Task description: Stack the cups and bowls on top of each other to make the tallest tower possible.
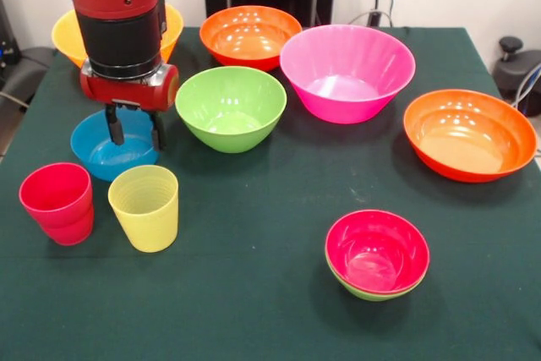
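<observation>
Hanging over the blue bowl (101,156), the gripper (135,128) has its two fingers spread apart, holding nothing. Just in front stand the red cup (57,203) and the yellow cup (145,206), close together. The tower (377,255) is only a red bowl nested in a light-green one, well apart at the table's (254,293) near side.
</observation>
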Tool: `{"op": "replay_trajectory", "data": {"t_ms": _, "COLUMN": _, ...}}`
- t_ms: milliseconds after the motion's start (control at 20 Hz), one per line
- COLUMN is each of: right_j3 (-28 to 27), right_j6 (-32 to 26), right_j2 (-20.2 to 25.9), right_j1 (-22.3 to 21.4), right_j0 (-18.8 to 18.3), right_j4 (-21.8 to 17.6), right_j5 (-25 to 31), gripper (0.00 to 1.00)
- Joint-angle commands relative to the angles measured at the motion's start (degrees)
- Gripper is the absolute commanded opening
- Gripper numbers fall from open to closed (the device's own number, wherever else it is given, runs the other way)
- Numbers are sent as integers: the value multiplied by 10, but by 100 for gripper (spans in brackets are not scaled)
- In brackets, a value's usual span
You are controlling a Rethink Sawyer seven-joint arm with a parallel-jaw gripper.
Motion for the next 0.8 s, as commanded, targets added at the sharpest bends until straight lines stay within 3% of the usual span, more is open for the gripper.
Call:
{"op": "replay_trajectory", "data": {"t_ms": 50, "right_j3": 34, "right_j6": -23, "right_j2": -14, "right_j1": 39, "right_j0": 24, "right_j4": -59, "right_j5": -18, "gripper": 100}}
{"op": "replay_trajectory", "data": {"t_ms": 800, "right_j3": 27, "right_j6": 2, "right_j2": -34, "right_j1": 81, "right_j0": 39, "right_j4": -65, "right_j5": -67, "gripper": 100}}
